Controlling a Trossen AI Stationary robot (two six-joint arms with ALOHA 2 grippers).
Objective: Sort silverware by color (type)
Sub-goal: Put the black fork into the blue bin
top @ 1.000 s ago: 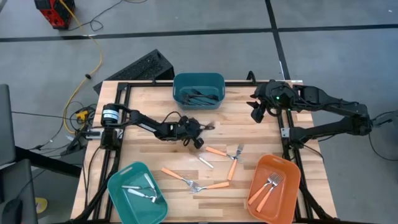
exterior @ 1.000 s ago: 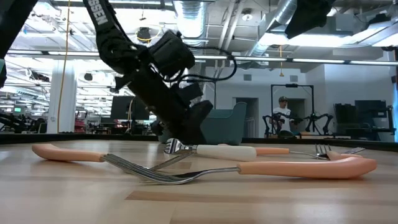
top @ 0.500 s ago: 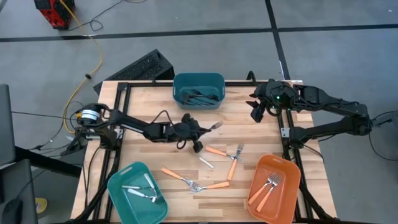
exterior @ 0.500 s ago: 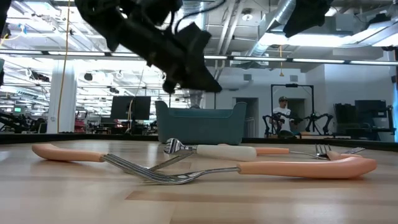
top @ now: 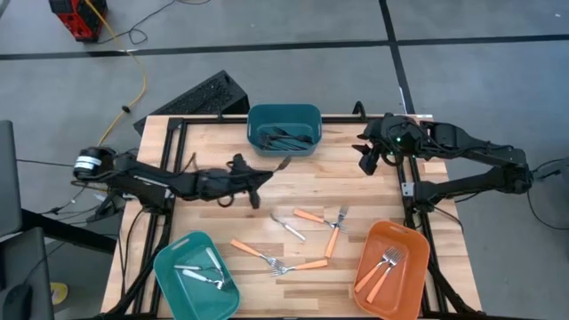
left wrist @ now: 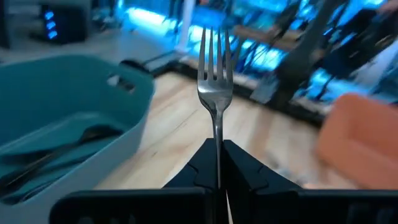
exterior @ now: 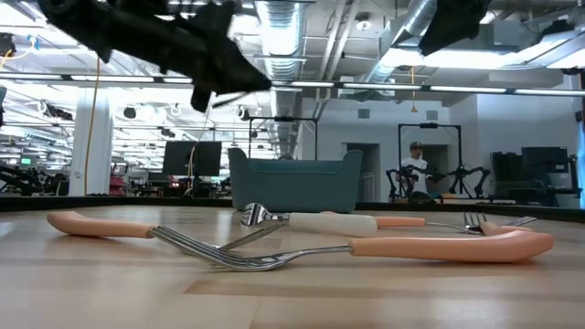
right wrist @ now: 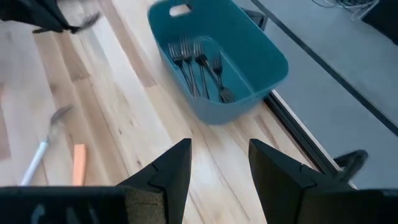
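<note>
Silverware lies in four groups: we see dark forks (top: 286, 138) in the dark teal bin (top: 284, 127) at 12 o'clock, orange-handled forks (top: 302, 240) loose at table centre, others in the orange bin (top: 391, 258) at 4 o'clock, white-handled pieces in the lighter teal bin at 7 o'clock. Our left gripper (top: 260, 174), clamped tight, holds a silver fork (left wrist: 215, 87) just beside the dark teal bin. Our right gripper (top: 367, 158) waits at 2 o'clock, jaws parted, empty.

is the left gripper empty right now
No, the left gripper is shut on a silver fork, whose tines stick out past the fingertips beside the dark teal bin.
</note>
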